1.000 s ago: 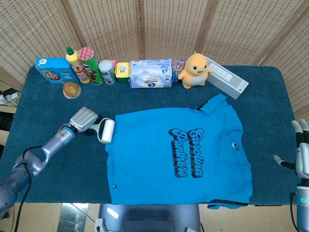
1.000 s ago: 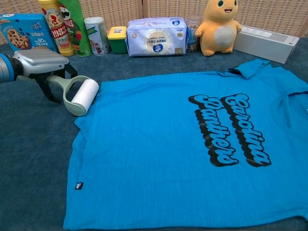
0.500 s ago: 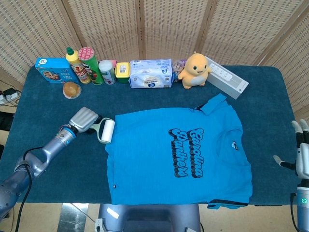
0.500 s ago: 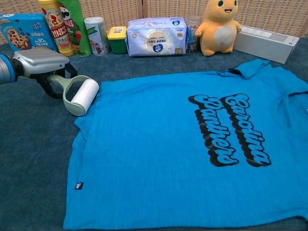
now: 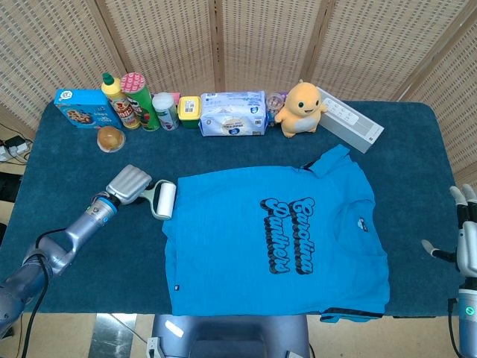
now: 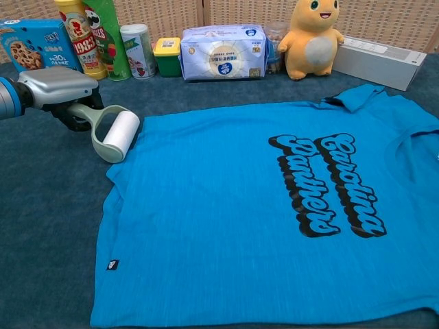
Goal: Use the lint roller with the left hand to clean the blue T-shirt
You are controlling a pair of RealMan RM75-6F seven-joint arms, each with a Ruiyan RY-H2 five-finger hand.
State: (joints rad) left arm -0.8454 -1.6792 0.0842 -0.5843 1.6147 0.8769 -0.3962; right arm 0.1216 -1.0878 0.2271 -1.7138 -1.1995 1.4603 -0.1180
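T-shirt (image 5: 276, 239) flat mid-table, lint roller (image 5: 165, 200) at its left edge, left hand (image 5: 128, 183) left of roller, boxes and bottles in row behind

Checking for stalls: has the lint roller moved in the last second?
Yes, slightly. In the chest view the lint roller held by the left hand has shifted a touch to the left, at the blue T-shirt edge.

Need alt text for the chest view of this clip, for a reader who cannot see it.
The left hand holds a lint roller at the left edge of a blue T-shirt spread flat on a dark blue table. Behind the shirt stand a cookie box, cans, a tissue pack and a yellow plush toy.
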